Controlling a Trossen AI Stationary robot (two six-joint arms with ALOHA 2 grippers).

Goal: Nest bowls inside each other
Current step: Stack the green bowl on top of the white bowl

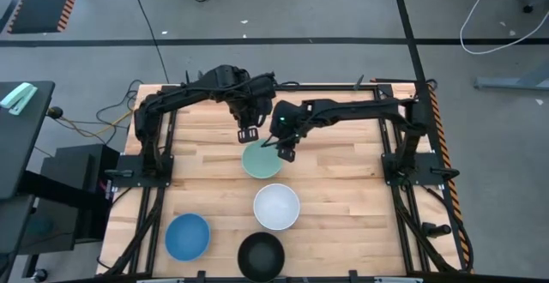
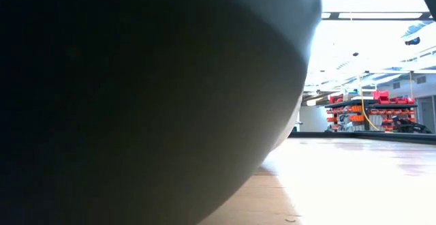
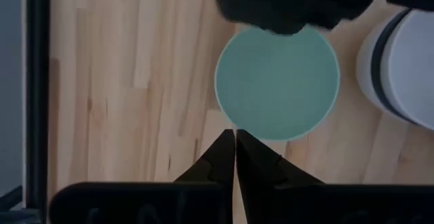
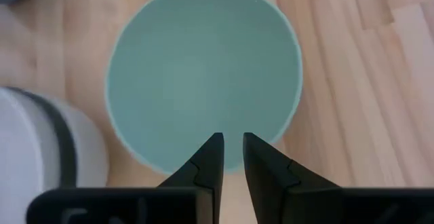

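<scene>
A mint green bowl (image 1: 262,161) (image 4: 203,75) (image 3: 278,81) stands upright on its base at the middle of the wooden table. My right gripper (image 1: 286,153) (image 4: 230,139) hovers over the bowl's far right rim, pointing steeply down, its fingers a little apart and nothing between them. My left gripper (image 1: 250,135) (image 3: 235,136) is shut and hangs just beyond the bowl's far left rim, holding nothing. Nearer stand a white bowl (image 1: 276,207) with a dark ring around it (image 3: 383,61), a blue bowl (image 1: 187,236) and a black bowl (image 1: 261,255).
The black bowl (image 2: 136,102) stands close to the table's near edge and fills most of the low view. Bare wood (image 1: 343,189) lies to the right of the bowls. Black frame rails (image 1: 403,159) run along the table's left and right sides.
</scene>
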